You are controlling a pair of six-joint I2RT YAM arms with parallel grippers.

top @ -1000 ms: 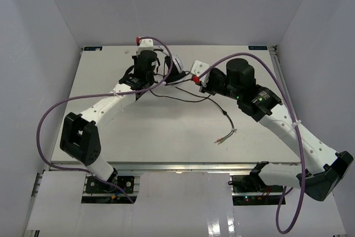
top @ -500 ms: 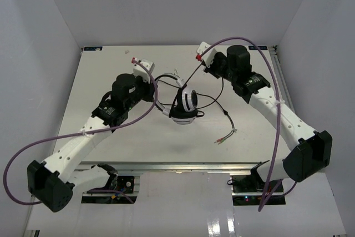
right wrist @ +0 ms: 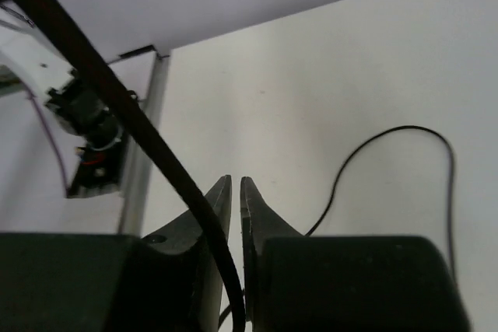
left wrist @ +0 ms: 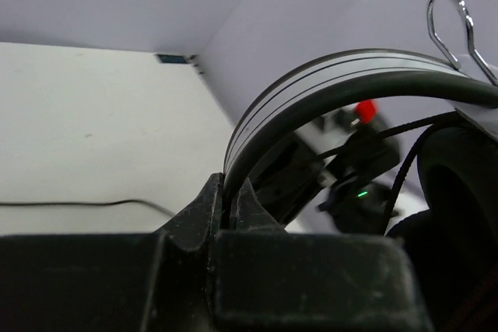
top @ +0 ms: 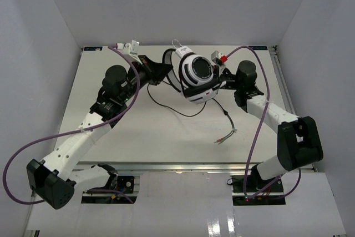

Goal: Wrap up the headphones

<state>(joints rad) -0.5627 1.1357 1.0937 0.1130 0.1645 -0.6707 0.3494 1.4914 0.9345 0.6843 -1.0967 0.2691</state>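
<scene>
Left of the earcup (top: 198, 72): left tool (left wrist: 231, 194), pinching the thin black headband (left wrist: 327, 75), band edge wedged between its fingers. Headphones (top: 194, 84) thereby held up off the tabletop (top: 138, 131), toward the far edge, earcup face turned up at the overhead camera. Just right of the earcup, partly hidden behind it from above: right tool (right wrist: 236, 190), fingers set almost together, only a hairline slit between, nothing seen between the tips. Black cord (right wrist: 117, 99) slanting across its left finger and down toward the root of the slit; nipped there or merely lying across, cannot tell. Nearward of the earcup, on the tabletop: slack cord in a loose curve, starting under the left tool, sagging toward the arm bases, rising toward the right tool, then trailing nearward again to the red and green plugs (top: 223, 138), nearward and right of the earcup. Long axis of that slack roughly left to right; free end well apart from both tools, nearer the right arm. Cord seen wrapped around the headphones, so winding judged already under way. Next turn probably a matter of the right tool carrying cord around the body held by the left. Look of the thing: white shell, round black centre, slim dark band, thin limp cord, likely to slip or snag.
</scene>
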